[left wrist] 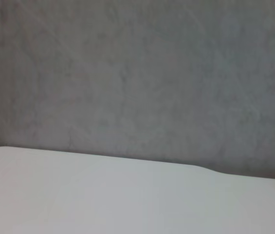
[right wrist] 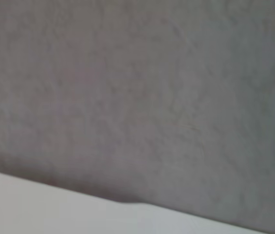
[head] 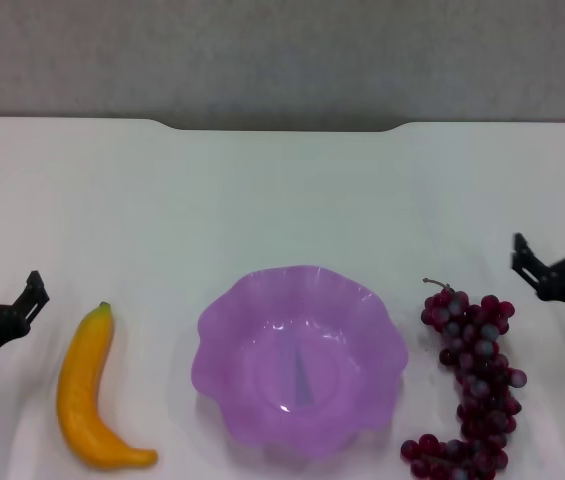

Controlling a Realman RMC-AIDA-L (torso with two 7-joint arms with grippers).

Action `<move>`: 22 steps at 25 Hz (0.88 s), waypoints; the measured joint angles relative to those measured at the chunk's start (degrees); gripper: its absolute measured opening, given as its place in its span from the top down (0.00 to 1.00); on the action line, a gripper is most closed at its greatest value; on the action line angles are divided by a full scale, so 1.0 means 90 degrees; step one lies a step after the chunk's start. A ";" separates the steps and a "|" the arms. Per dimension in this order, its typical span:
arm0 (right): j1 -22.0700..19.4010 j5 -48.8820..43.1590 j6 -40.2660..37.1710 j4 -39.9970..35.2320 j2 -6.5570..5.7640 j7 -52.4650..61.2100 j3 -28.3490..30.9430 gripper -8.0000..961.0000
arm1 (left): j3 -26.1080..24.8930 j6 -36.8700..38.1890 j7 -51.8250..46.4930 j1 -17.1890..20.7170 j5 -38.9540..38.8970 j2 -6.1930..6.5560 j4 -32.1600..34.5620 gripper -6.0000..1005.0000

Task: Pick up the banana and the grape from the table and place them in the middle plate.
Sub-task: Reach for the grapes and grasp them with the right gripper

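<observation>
A: What is shown in the head view?

B: The middle plate [head: 300, 352] is seen at the near centre of the table [head: 262, 190], its bowl bare. The banana [head: 90, 390] is laid flat on the table to the plate's left, apart from it, with its green tip pointed away from the robot. The grape [head: 470, 380] is laid on the table to the plate's right, just beside the rim; whether it is touched by the rim cannot be made out.

A: And the 2 grippers?

B: The left gripper [head: 0, 300] is seen at the left edge, beside the banana but clear of it. Its 2 fingers are spread apart and nothing is held between them. The right gripper [head: 552, 250] is seen at the right edge, near the grape's stem end and apart from it. Its fingers are likewise parted and nothing is gripped.

A: What is given by the left wrist view?

B: Only the bare tabletop [left wrist: 103, 195] and a grey wall [left wrist: 137, 73] behind it are shown.

A: And the right wrist view?

B: A strip of tabletop [right wrist: 40, 204] with the notch in its far edge is shown below the same grey wall [right wrist: 137, 87]
</observation>
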 joint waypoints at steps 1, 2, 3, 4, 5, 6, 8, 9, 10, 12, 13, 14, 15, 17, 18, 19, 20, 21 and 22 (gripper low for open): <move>-0.0008 -0.0003 0.0017 0.0125 -0.0017 -0.0023 0.0000 0.09 | 0.0000 0.0000 0.0000 0.0020 -0.0003 0.0003 0.0012 0.12; -0.0017 -0.0011 0.0039 0.0280 -0.0035 -0.0056 0.0004 0.09 | 0.0000 0.0000 0.0000 0.0032 -0.0007 0.0006 0.0023 0.12; -0.0026 -0.0013 0.0082 0.0428 -0.0057 -0.0118 0.0025 0.09 | -0.0001 0.0000 0.0000 0.0042 -0.0011 0.0012 0.0036 0.12; -0.0031 -0.0015 0.0173 0.0572 -0.0072 -0.0203 0.0071 0.09 | 0.0000 0.0000 0.0001 0.0055 -0.0014 0.0014 0.0046 0.12; -0.0033 -0.0018 0.0287 0.0711 -0.0085 -0.0310 0.0128 0.09 | -0.0001 0.0000 0.0005 0.0064 -0.0014 0.0016 0.0050 0.12; -0.0035 -0.0016 0.0529 0.0889 -0.0097 -0.0481 0.0223 0.09 | -0.0001 -0.0001 0.0014 0.0074 -0.0015 0.0018 0.0051 0.12; -0.0063 -0.0017 0.1091 0.1305 -0.0111 -0.0936 0.0528 0.09 | 0.0000 0.0000 0.0036 0.0086 -0.0015 0.0019 0.0052 0.11; -0.0107 -0.0018 0.1352 0.1520 -0.0110 -0.1218 0.0688 0.09 | 0.0000 0.0000 0.0044 0.0087 -0.0015 0.0019 0.0052 0.11; -0.0176 -0.0018 0.1627 0.1795 -0.0110 -0.1547 0.0888 0.09 | 0.0000 -0.0001 0.0050 0.0087 -0.0016 0.0019 0.0052 0.11; -0.0412 -0.0008 0.2149 0.2425 -0.0101 -0.2161 0.1263 0.09 | -0.0001 -0.0005 0.0054 0.0086 -0.0016 0.0020 0.0053 0.11; -0.0556 0.0004 0.2486 0.2784 -0.0093 -0.2468 0.1470 0.09 | -0.0001 -0.0016 0.0056 0.0087 -0.0016 0.0020 0.0053 0.11; -0.0740 0.0013 0.2879 0.3227 -0.0088 -0.2759 0.1720 0.09 | -0.0001 -0.0036 0.0056 0.0086 -0.0016 0.0019 0.0053 0.11; -0.0859 0.0019 0.3133 0.3501 -0.0082 -0.2921 0.1872 0.09 | -0.0001 -0.0051 0.0057 0.0086 -0.0016 0.0019 0.0053 0.11; -0.1097 0.0023 0.3783 0.4106 -0.0076 -0.3177 0.2187 0.09 | -0.0001 -0.0087 0.0058 0.0085 -0.0016 0.0019 0.0053 0.11; -0.1175 0.0025 0.4127 0.4374 -0.0072 -0.3240 0.2335 0.09 | -0.0002 -0.0096 0.0058 0.0085 -0.0016 0.0019 0.0053 0.11; -0.1232 0.0026 0.4529 0.4613 -0.0074 -0.3260 0.2502 0.09 | -0.0006 -0.0098 0.0059 0.0087 -0.0016 0.0019 0.0053 0.11; -0.1264 0.0028 0.4943 0.4817 -0.0078 -0.3263 0.2674 0.09 | -0.0011 -0.0100 0.0059 0.0091 -0.0016 0.0019 0.0053 0.11; -0.1285 0.0027 0.5422 0.5042 -0.0083 -0.3258 0.2879 0.09 | -0.0020 -0.0100 0.0059 0.0094 -0.0015 0.0019 0.0053 0.11; -0.1286 0.0030 0.5956 0.5233 -0.0084 -0.3245 0.3112 0.09 | -0.0025 -0.0100 0.0059 0.0095 -0.0016 0.0019 0.0053 0.11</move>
